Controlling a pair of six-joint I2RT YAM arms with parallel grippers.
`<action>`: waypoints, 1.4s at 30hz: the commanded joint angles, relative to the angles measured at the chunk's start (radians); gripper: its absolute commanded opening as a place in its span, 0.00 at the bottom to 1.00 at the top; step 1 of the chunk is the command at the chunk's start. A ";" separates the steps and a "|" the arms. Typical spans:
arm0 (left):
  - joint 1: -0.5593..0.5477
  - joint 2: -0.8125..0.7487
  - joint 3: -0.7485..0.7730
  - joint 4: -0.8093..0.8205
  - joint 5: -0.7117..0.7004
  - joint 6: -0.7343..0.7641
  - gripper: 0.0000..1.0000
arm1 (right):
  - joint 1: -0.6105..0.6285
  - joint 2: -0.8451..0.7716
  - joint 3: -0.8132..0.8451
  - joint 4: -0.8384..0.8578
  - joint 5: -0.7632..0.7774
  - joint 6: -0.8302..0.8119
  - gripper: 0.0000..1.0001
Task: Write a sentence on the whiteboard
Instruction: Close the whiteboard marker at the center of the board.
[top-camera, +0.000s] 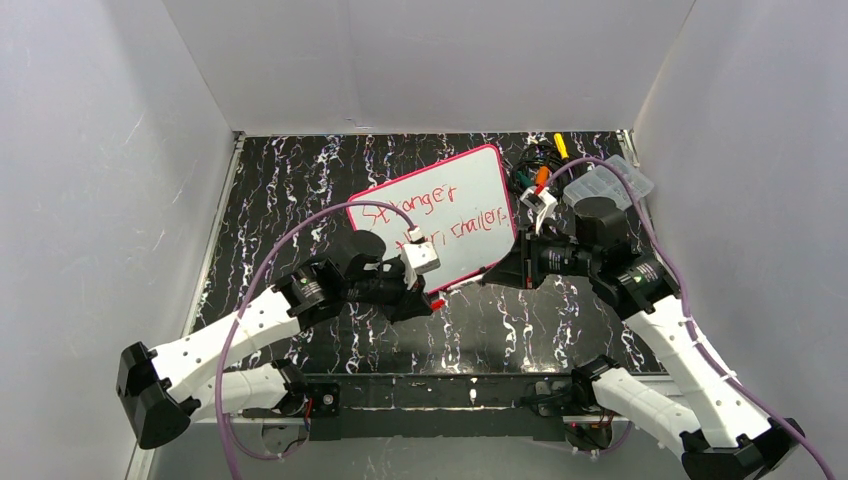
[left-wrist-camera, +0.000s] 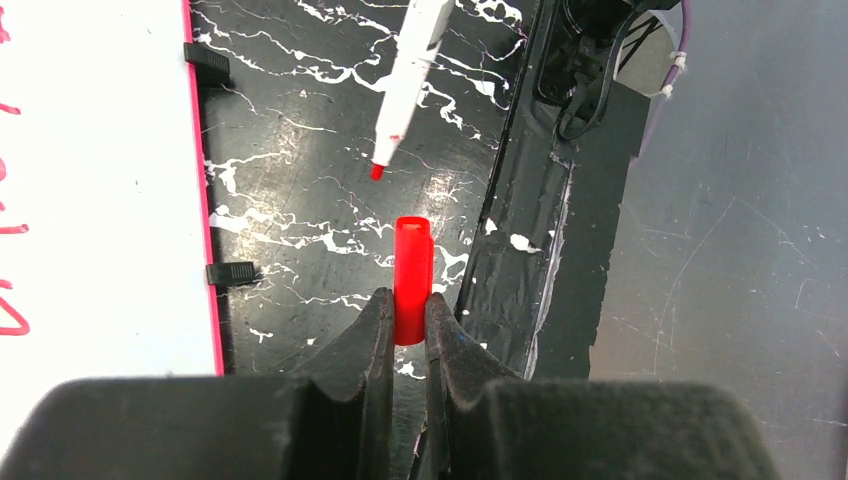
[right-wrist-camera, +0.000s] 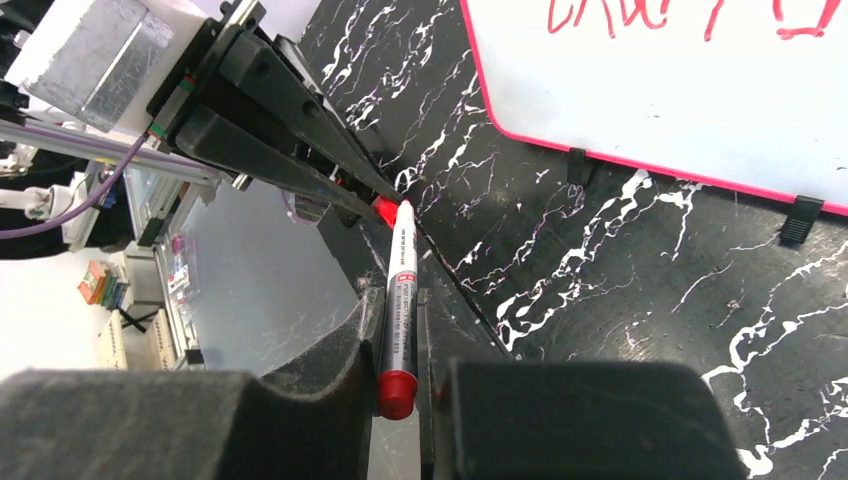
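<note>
Pinching the red cap (left-wrist-camera: 413, 280) in left jaws, clamping the marker (right-wrist-camera: 398, 300) in right jaws; pointing tip-first at the cap's open mouth, just short, slightly askew.

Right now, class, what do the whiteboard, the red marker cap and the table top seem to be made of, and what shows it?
Whiteboard: smooth, even white face, probably a coated board; the pink-red edging looks like plastic.
Cap: red plastic, going by its glossy sheen.
Table top: shiny black with white marble veins. It is likely a printed covering, though real stone cannot be ruled out.
</note>
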 joint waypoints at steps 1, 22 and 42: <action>0.007 -0.047 -0.011 -0.004 0.024 0.029 0.00 | 0.000 -0.015 0.009 -0.006 -0.059 -0.003 0.01; 0.009 -0.053 -0.007 0.008 0.046 0.026 0.00 | 0.000 -0.010 -0.014 -0.011 -0.104 -0.008 0.01; 0.009 -0.052 -0.006 0.022 0.072 0.022 0.00 | 0.000 -0.001 -0.031 0.020 -0.119 0.005 0.01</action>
